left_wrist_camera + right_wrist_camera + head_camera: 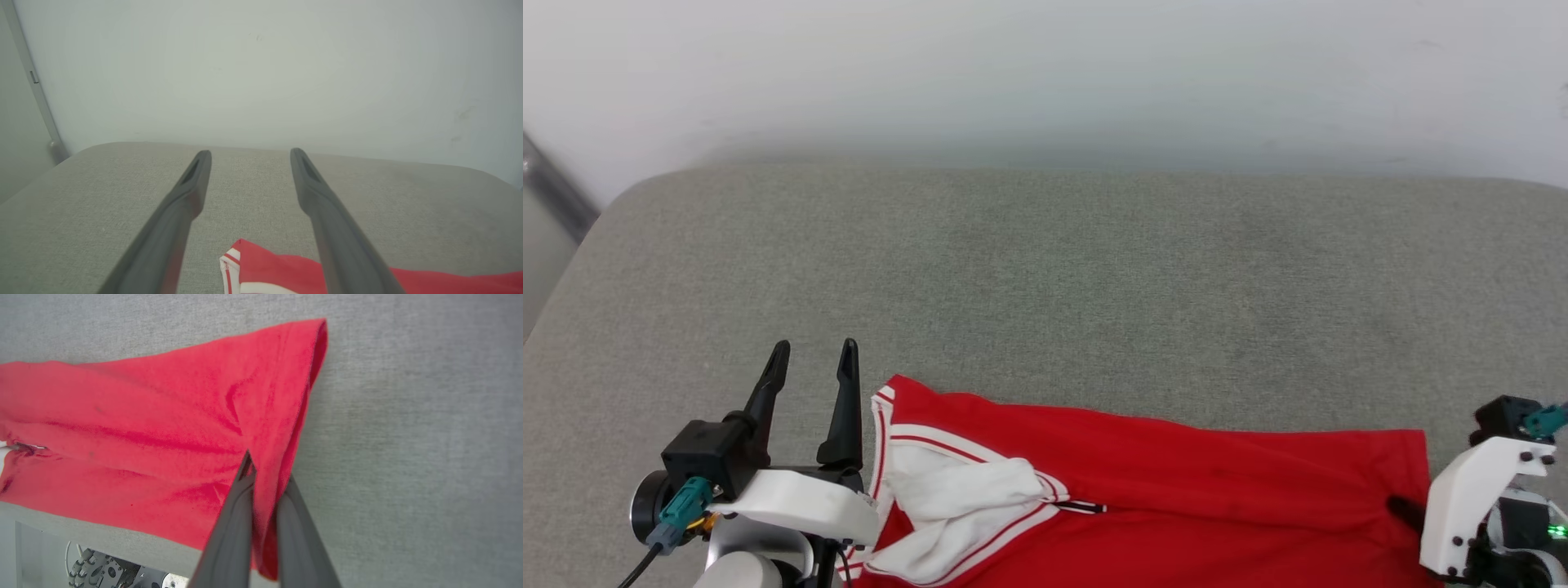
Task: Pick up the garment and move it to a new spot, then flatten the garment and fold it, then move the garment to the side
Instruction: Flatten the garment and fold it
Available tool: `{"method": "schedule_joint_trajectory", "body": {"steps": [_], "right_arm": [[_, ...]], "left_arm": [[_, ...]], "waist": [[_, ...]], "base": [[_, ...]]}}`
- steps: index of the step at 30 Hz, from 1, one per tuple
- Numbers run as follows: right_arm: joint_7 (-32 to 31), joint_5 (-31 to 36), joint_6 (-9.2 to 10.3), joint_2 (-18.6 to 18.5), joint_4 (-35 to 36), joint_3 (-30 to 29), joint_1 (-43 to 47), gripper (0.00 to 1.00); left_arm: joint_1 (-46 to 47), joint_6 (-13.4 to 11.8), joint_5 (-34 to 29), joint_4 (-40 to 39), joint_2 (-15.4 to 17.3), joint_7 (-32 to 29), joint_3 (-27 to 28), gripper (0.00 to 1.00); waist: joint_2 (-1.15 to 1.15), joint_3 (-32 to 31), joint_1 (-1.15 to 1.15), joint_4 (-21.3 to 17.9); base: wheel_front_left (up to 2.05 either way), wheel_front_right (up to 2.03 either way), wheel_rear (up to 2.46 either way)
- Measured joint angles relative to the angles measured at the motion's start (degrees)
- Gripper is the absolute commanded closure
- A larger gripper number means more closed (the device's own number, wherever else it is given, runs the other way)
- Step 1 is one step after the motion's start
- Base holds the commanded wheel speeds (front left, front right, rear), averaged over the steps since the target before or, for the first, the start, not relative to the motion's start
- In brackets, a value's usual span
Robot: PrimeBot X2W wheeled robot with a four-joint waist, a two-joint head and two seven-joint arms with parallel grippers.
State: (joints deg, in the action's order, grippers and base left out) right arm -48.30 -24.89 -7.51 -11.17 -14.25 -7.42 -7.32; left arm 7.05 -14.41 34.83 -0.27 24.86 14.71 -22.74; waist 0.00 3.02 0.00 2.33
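The garment (pixel 1176 474) hem is clenched in the right gripper (pixel 267 469).
The garment lies at 6 o'clock on the grey surface (pixel 1045 261), grasped at its 3 o'clock edge; the left gripper (pixel 815 347) is released, just at 9 o'clock of it.

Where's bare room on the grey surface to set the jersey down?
Free: the grey surface between the garment and the wall, full width; also a strip right of its hem. Crowded: the near edge, where the garment lies between the open left gripper and the right gripper pinching its hem.
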Motion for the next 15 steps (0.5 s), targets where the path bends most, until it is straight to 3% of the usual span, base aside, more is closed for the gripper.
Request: {"method": "schedule_joint_trajectory", "body": {"steps": [8,10,15], "right_arm": [[-1.0,2.4,0.01,-0.9,3.3,-10.9,1.5,1.0],[-1.8,1.6,0.01,0.6,4.6,-12.8,1.7,1.0],[-7.8,-8.3,0.02,7.2,6.5,-15.2,0.9,1.0]], "left_arm": [[-1.4,-1.3,-0.3,-0.8,0.2,-0.4,-0.1,0.0],[-1.9,-1.4,-0.3,-0.8,0.2,-0.4,-0.1,0.0],[-2.0,-1.5,0.0,-0.9,0.1,-0.9,-0.6,0.0]], "waist": [[0.0,-1.5,0.0,-2.5],[0.0,-1.7,0.0,-3.0],[0.0,-1.8,0.0,-3.3]], "base": [[0.0,0.0,0.0],[0.0,0.0,0.0],[0.0,0.0,0.0]]}}
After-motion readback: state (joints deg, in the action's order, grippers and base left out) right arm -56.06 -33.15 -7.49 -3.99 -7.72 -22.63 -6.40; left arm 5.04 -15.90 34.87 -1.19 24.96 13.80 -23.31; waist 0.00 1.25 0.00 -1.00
